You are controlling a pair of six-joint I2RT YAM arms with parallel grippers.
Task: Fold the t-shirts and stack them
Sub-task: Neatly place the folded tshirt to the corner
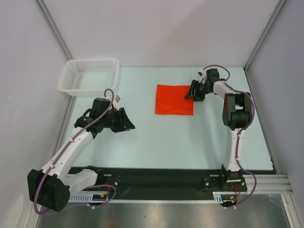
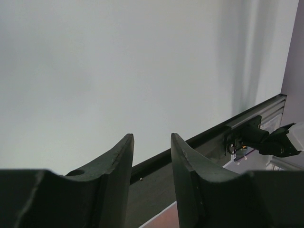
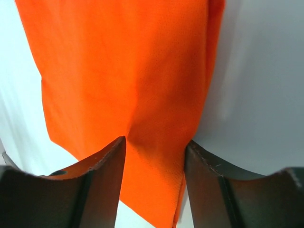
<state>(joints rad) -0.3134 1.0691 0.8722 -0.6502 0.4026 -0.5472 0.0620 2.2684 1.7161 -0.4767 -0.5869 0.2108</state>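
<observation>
Right tool point(image 1: 194, 91) sits low over the edge of the t-shirt point(image 1: 174, 99), jaws spread part way and straddling the cloth. In its wrist view the orange fabric runs flat between the two fingers point(image 3: 107, 166), and as far as you can see nothing is pinched yet. The shirt lies as a folded square on the counter point(image 1: 190, 142). It stretches away ahead of this tool, with only its nearest edge under the fingertips.

Your step, by my reading, is to take hold of that edge, either for one more fold or to carry the shirt off. To do it well, press both fingertips down onto the counter before you bring the jaws together, so the ridge you gather holds every layer. Thin cloth like this tends to separate, and a grip on the top layer alone would likely peel the fold open. Pinch squarely across the edge, then lift low and slowly so the square keeps its shape.

Left tool point(image 1: 126, 122) hangs well beyond the shirt's opposite side from the right tool, jaws apart with nothing between them. It is out of your way. A white mesh basket point(image 1: 92, 61) stands further off past it, well apart from the shirt. Nothing lies between the right tool and the cloth. What you should mind is the right arm's own elbow, folded close behind the tool, and the side wall point(image 1: 280, 85) near it. You probably have little room to draw straight back.
</observation>
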